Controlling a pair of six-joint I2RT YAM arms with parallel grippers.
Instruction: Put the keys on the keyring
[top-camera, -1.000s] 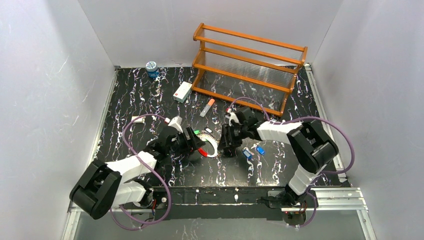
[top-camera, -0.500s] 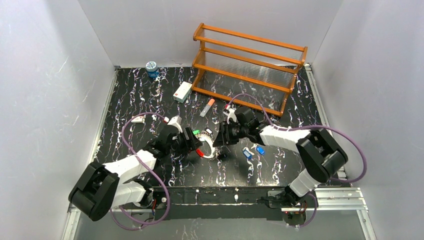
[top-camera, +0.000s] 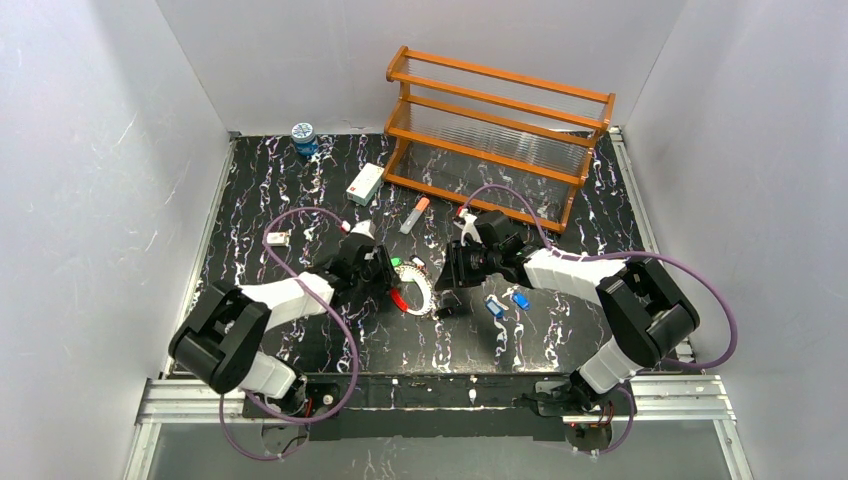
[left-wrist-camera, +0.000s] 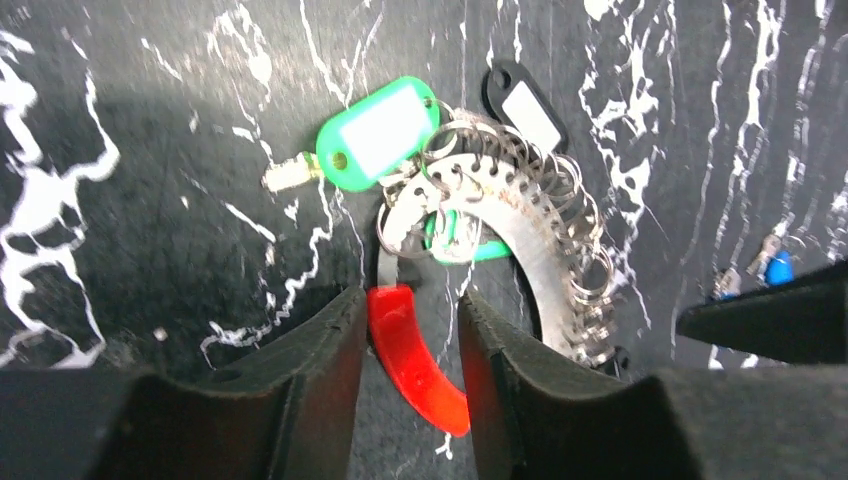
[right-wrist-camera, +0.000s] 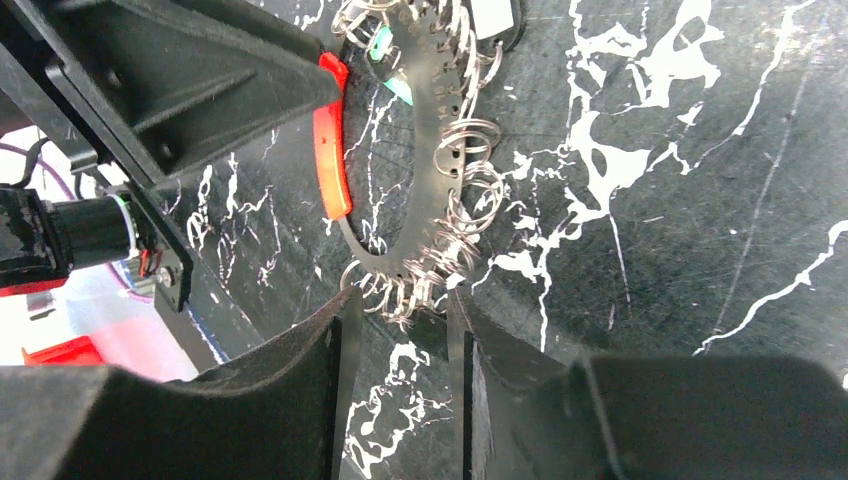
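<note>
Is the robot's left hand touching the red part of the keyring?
Cannot tell. In the left wrist view the left gripper has its fingers on either side of the keyring's red part, but blur hides whether either presses it.
</note>
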